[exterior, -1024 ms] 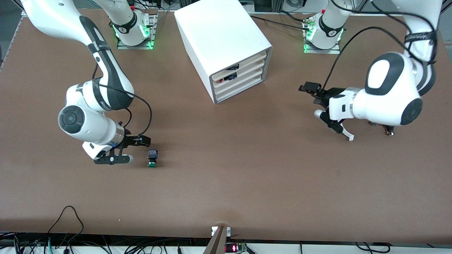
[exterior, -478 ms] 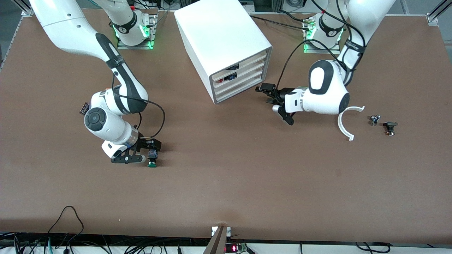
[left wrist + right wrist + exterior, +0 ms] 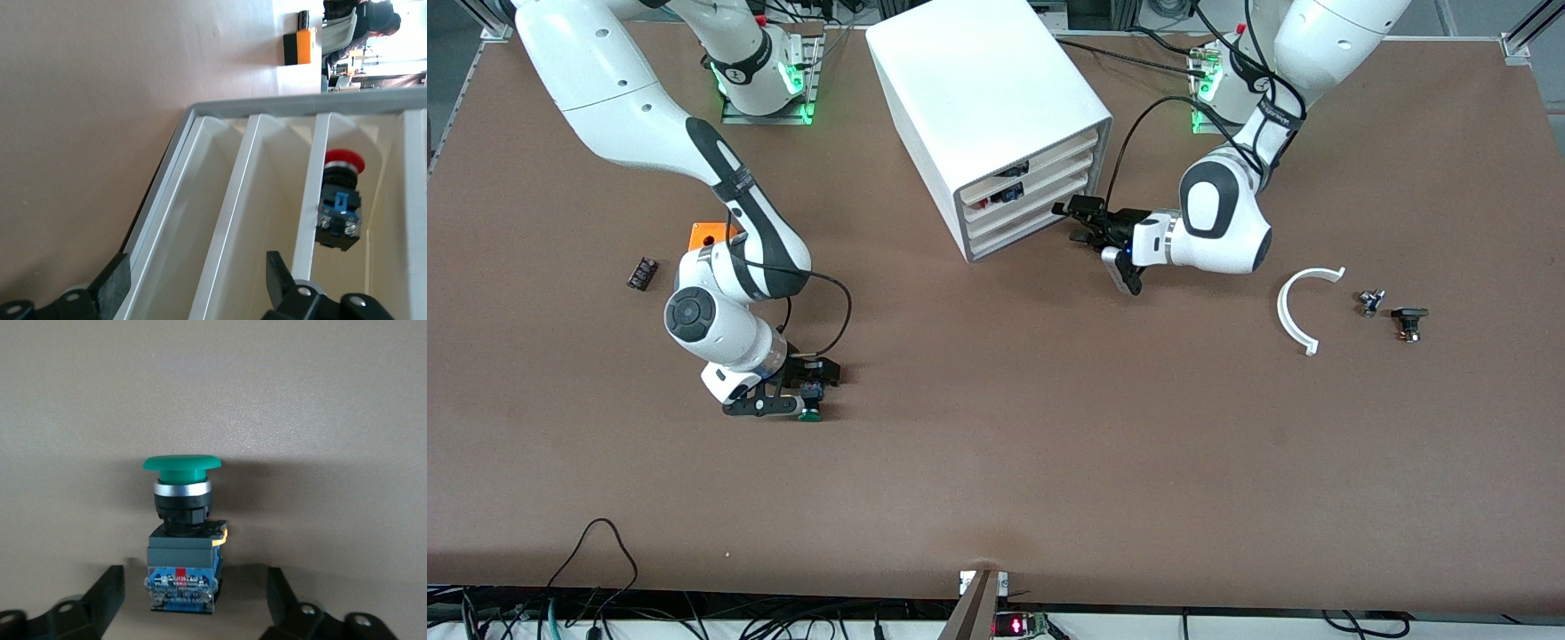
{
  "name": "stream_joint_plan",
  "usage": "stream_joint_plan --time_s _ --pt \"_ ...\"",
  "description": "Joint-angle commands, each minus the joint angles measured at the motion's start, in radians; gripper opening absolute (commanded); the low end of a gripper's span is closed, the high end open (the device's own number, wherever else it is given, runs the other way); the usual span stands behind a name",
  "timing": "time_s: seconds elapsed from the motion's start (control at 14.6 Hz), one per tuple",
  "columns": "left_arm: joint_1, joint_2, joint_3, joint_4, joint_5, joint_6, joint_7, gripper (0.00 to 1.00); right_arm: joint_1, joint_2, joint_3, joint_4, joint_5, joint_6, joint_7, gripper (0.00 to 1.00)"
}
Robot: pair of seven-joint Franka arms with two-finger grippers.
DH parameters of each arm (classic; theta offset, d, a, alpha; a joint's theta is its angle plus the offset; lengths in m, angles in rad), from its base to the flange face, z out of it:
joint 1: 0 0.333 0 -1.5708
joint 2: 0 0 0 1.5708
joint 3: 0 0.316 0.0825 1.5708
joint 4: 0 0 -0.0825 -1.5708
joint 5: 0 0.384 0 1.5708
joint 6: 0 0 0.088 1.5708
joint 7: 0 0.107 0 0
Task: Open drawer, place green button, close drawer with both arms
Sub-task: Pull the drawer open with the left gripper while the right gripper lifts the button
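Observation:
The button, with a green cap and a black-and-blue body, lies on its side on the table toward the right arm's end. My right gripper is low at it and open. In the right wrist view the button has its body between the fingers of my right gripper, with a gap on each side. The white cabinet stands at the middle. Its third drawer is shut. My left gripper is open close in front of the lower drawers. In the left wrist view my left gripper faces the third drawer.
An orange cube and a small black part lie by the right arm. A white curved piece and two small parts lie toward the left arm's end. A red-capped button sits in the second drawer.
My right gripper came down to the button and now has its fingers on either side of it. My left arm swung across to the cabinet's front, uncovering the curved piece.

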Motion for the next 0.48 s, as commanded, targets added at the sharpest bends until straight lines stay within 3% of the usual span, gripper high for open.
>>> stream_joint_plan --time_s 0.0,0.07,0.2,0.41 --pt "-0.001 0.029 -0.018 -0.010 -0.034 0.009 0.080 0.66 0.001 -0.006 0.005 0.010 -0.015 0.002 -0.006 0.43" --pt "0.000 0.047 -0.035 -0.010 -0.046 0.009 0.094 0.61 0.001 -0.006 0.005 0.014 -0.015 0.001 -0.006 0.30" --pt "-0.001 0.056 -0.055 -0.016 -0.097 0.009 0.108 0.59 0.001 -0.006 0.006 0.022 -0.011 0.001 0.000 0.00" --pt "-0.003 0.081 -0.069 -0.021 -0.126 0.009 0.155 0.55 0.001 -0.009 0.006 0.023 -0.011 0.001 -0.001 0.00"
